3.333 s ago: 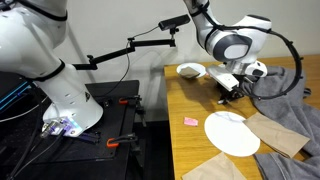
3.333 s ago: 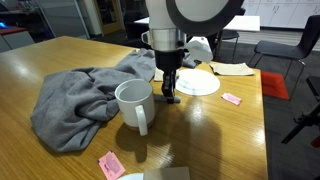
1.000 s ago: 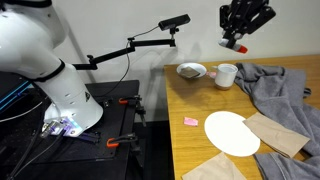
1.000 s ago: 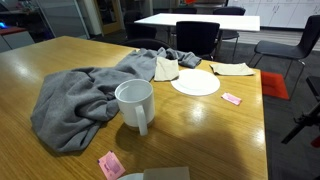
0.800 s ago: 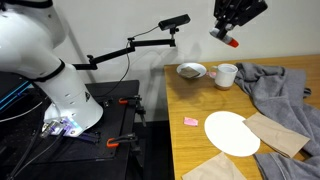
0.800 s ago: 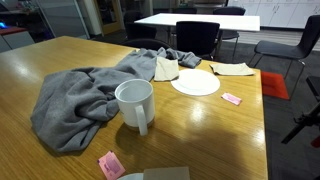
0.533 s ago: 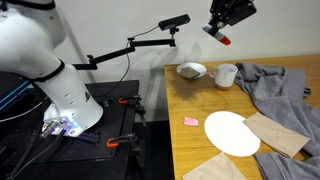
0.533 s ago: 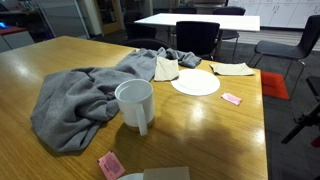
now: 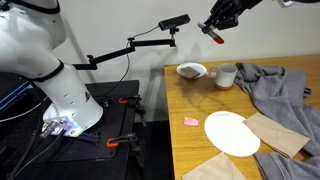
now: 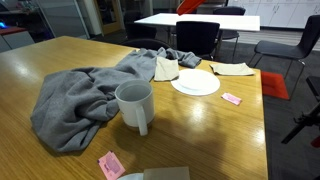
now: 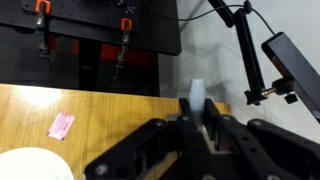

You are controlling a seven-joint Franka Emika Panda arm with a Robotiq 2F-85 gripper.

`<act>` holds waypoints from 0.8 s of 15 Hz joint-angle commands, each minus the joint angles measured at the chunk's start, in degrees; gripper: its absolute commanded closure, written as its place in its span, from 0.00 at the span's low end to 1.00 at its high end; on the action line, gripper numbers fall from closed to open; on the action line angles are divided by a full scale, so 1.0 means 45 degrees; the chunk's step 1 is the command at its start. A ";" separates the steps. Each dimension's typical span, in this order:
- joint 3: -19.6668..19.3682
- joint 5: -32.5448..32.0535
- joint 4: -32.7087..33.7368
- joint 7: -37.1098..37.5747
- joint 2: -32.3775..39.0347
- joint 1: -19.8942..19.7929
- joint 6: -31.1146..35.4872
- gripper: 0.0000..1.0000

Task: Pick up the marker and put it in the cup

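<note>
My gripper (image 9: 215, 28) is high above the table near the top of an exterior view, shut on the red marker (image 9: 218, 38), which sticks out below the fingers. In the wrist view the fingers (image 11: 197, 125) pinch a thin pale rod (image 11: 197, 95), the marker's end. The white cup (image 9: 227, 75) stands on the wooden table far below the gripper, next to the bowl. In an exterior view the cup (image 10: 135, 105) stands upright and looks empty, handle toward the camera. The gripper is out of that view.
A shallow white bowl (image 9: 191, 71) with brown contents sits by the cup. A grey cloth (image 9: 285, 85) (image 10: 80, 100), a white plate (image 9: 231, 133) (image 10: 195, 83), brown paper (image 9: 275, 133) and pink packets (image 9: 190, 121) (image 10: 231, 99) lie on the table. A camera boom (image 9: 150, 40) stands beside the table.
The gripper rose from the table beside the cup with the marker in it. Over the last second it moved higher and toward the camera boom.
</note>
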 commanded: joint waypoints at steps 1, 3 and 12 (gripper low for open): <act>0.0011 0.0069 0.0027 0.0017 0.0073 -0.0044 -0.0021 0.82; 0.0011 0.0048 0.0026 0.0009 0.0126 -0.0046 -0.0019 0.82; -0.0004 0.1150 -0.0075 0.0546 0.0292 -0.0236 -0.0013 0.95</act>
